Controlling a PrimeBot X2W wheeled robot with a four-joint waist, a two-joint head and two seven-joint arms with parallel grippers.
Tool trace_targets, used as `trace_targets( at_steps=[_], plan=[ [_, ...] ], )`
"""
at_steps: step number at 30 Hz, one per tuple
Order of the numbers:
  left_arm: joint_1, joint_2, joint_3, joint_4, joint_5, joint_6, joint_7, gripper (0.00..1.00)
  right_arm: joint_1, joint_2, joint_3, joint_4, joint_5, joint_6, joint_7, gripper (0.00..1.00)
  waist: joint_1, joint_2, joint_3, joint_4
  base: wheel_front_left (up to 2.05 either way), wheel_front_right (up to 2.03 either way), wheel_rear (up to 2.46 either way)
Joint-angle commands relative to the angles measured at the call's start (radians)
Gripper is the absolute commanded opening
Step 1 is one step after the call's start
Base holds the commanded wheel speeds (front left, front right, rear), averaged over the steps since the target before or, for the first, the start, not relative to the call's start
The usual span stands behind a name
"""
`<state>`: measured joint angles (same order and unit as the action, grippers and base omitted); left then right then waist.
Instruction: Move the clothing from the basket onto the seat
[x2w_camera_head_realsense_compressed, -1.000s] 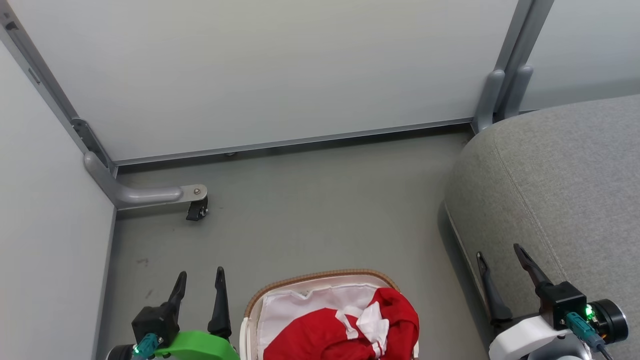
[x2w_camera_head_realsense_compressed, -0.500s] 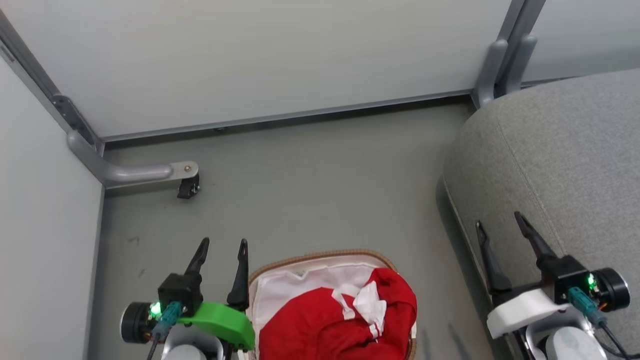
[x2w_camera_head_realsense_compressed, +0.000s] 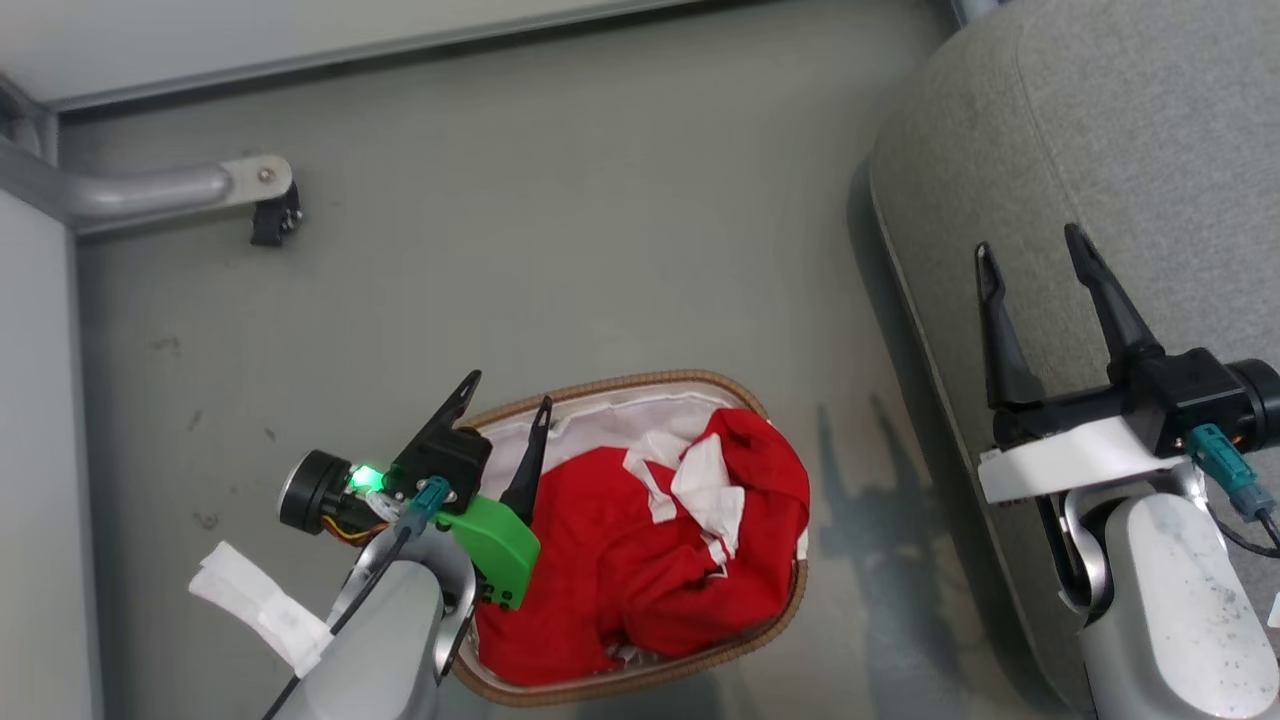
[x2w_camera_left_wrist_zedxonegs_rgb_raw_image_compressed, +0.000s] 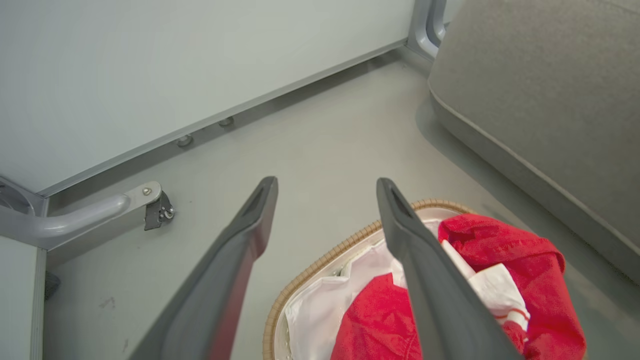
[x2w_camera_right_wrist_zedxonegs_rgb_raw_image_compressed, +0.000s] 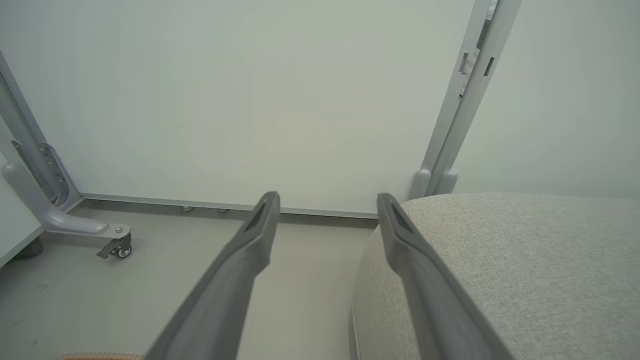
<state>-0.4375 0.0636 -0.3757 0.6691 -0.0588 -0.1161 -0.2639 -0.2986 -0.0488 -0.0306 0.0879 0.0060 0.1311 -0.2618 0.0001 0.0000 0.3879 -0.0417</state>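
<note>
Bright red clothing with white bands is heaped in the basket, which stands on the floor with its tan woven rim and white liner showing. The same clothing and basket sit low in the left wrist view. My left gripper is open above the basket's left rim, nothing between its fingers. My right gripper is open over the edge of the grey seat, holding nothing. The seat lies at the lower right of the right wrist view.
Pale partition panels stand at the back and left. A grey metal foot with a castor rests on the floor at the upper left. A white tag hangs off my left forearm. Grey floor lies between basket and panels.
The head camera has tilted down, so basket and seat sit higher in view. My left gripper has come right, to over the basket's left rim. Both grippers remain open.
</note>
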Motion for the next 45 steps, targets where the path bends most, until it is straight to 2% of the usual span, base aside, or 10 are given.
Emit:
trace_targets(
  at_steps=[1, 9, 19, 24, 32, 33, 35, 37, 38, 45],
  plan=[
    [-0.041, 0.017, -0.020, 0.030, 0.016, -0.006, -0.001, 1.00, -0.027, -0.003, -0.001, -0.009, 0.013, -0.001, -0.005, 1.00, -0.0001, 0.0000, 0.194, -0.095, 0.00, 0.00, 0.00],
    [-0.153, 0.044, -0.193, 0.229, 0.057, -0.015, -0.001, 1.00, -0.092, -0.003, 0.031, -0.023, 0.061, -0.001, -0.005, 1.00, -0.0001, 0.0000, 0.334, -0.153, 0.00, 0.00, 0.00],
    [-0.246, 0.063, -0.428, 0.412, -0.044, -0.016, -0.001, 1.00, -0.145, -0.003, 0.048, -0.038, 0.115, -0.001, -0.005, 1.00, -0.0001, 0.0000, 0.433, -0.204, 0.00, 0.00, 0.00],
    [-0.297, 0.089, -0.470, 0.461, -0.093, -0.015, -0.001, 1.00, -0.167, -0.003, 0.057, -0.049, 0.140, -0.001, -0.005, 1.00, -0.0001, 0.0000, 0.470, -0.223, 0.00, 0.00, 0.00],
    [-0.369, 0.114, -0.448, 0.540, -0.122, 0.007, 0.008, 1.00, -0.181, -0.003, 0.071, -0.043, 0.169, -0.001, -0.005, 1.00, -0.0001, 0.0000, 0.504, -0.244, 0.00, 0.00, 0.00],
    [-0.376, 0.116, -0.447, 0.549, -0.125, 0.009, 0.015, 0.95, -0.182, -0.003, 0.072, -0.042, 0.172, -0.001, -0.005, 1.00, -0.0001, 0.0000, 0.505, -0.246, 0.00, 0.00, 0.00],
    [-0.383, 0.118, -0.445, 0.562, -0.131, 0.010, 0.023, 0.47, -0.184, -0.003, 0.074, -0.041, 0.175, -0.001, -0.005, 1.00, -0.0001, 0.0000, 0.508, -0.249, 0.00, 0.00, 0.00],
    [-0.389, 0.117, -0.440, 0.570, -0.140, 0.012, 0.021, 0.18, -0.185, -0.003, 0.075, -0.040, 0.178, -0.001, -0.005, 1.00, -0.0001, 0.0000, 0.508, -0.250, 0.00, 0.00, 0.00],
    [-0.393, 0.115, -0.439, 0.573, -0.145, 0.012, 0.019, 0.00, -0.185, -0.003, 0.075, -0.038, 0.179, -0.001, -0.005, 1.00, -0.0001, 0.0000, 0.507, -0.250, 0.00, 0.00, 0.00],
    [-0.392, 0.092, -0.423, 0.565, -0.177, 0.003, 0.007, 0.00, -0.184, -0.003, 0.070, -0.026, 0.175, -0.001, -0.005, 1.00, -0.0001, 0.0000, 0.480, -0.237, 0.00, 0.00, 0.00]
  ],
)
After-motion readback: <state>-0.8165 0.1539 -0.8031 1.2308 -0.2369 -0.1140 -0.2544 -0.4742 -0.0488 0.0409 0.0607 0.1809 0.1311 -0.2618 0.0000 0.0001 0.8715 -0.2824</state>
